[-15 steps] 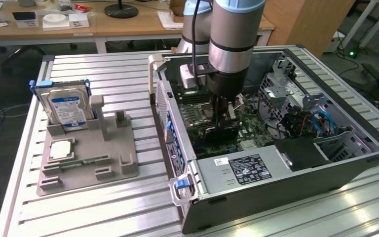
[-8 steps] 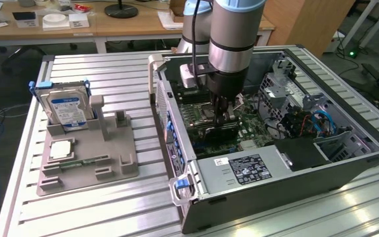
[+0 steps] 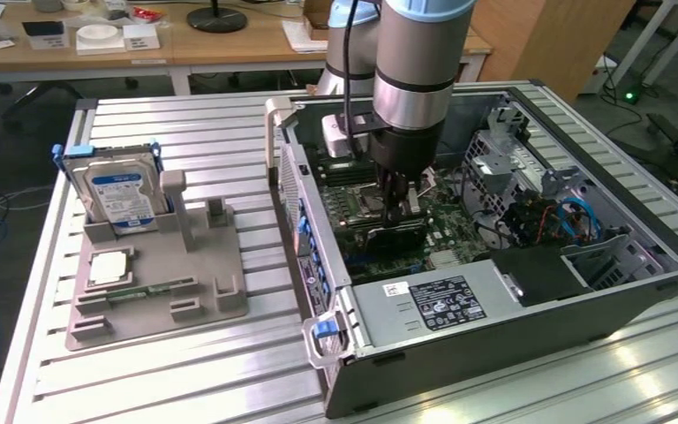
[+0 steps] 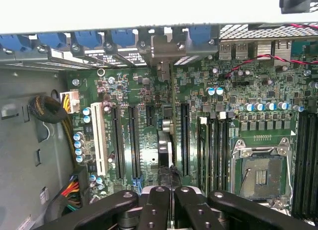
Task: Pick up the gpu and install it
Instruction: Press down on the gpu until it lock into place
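My gripper closed on gpu, card edge-on, directly under fingers, inside computer case at tabletop middle. Card long axis along motherboard slots, bracket toward case rear wall.

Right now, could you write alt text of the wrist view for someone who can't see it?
The shut gripper grips the gpu edge-on, standing upright over the slots of a green motherboard inside an open computer case. An empty processor socket sits nearby.
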Available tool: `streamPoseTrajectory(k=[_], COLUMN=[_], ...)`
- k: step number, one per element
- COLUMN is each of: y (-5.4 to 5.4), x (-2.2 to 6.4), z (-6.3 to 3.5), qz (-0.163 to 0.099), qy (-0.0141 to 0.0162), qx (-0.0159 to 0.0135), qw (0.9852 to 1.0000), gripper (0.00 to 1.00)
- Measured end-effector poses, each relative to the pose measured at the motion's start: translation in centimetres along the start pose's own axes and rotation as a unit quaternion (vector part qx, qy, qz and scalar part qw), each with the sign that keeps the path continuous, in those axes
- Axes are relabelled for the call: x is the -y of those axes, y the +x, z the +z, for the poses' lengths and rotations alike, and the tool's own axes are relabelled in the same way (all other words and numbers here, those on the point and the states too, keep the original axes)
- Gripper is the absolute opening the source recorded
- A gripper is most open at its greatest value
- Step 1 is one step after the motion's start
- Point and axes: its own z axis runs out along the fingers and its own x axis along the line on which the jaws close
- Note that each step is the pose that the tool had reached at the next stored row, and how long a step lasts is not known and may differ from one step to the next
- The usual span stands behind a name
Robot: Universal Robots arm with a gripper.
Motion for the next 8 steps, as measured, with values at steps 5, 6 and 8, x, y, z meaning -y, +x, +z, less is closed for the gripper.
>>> streamPoseTrajectory(k=[5,6,8], y=[0.0,0.0,0.0], x=[0.0,0.0,0.0], z=[0.0,0.0,0.0], qz=[0.0,0.0,0.0], qy=[0.0,0.0,0.0], qx=[0.0,0.0,0.0], qw=[1.0,1.0,1.0], gripper=[0.1,0.1,0.1])
